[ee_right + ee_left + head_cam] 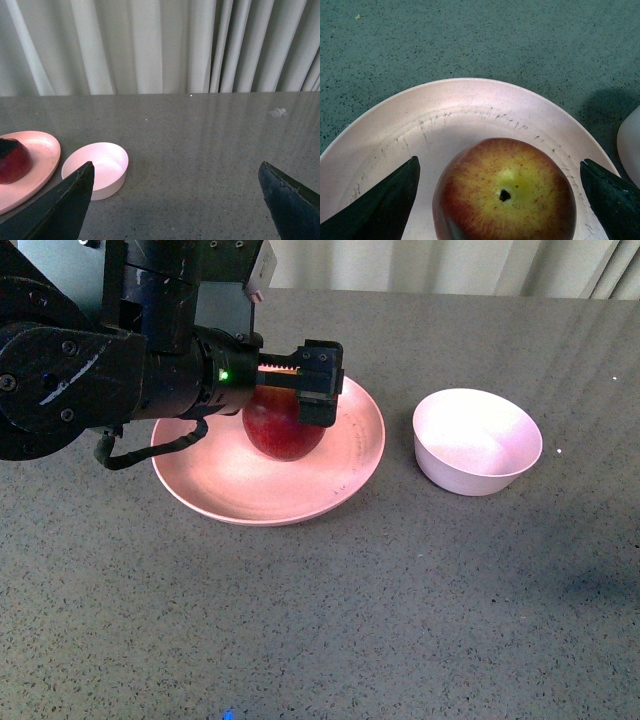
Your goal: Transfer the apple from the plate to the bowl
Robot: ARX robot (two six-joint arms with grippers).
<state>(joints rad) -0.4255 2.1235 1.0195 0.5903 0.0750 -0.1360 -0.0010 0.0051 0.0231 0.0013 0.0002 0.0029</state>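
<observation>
Left gripper: straddles, jaws apart and not yet clamped, the apple on the plate at centre-left of the frame, leaving grasp, lift and carry to the empty bowl at right.

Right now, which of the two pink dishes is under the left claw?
The wide shallow plate, holding the apple; the left claw hangs open around that apple. The small deep bowl stands empty, apart.

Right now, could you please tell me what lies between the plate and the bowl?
Nothing but a bare strip of grey tabletop separates the plate and the bowl, as the front view shows.
</observation>
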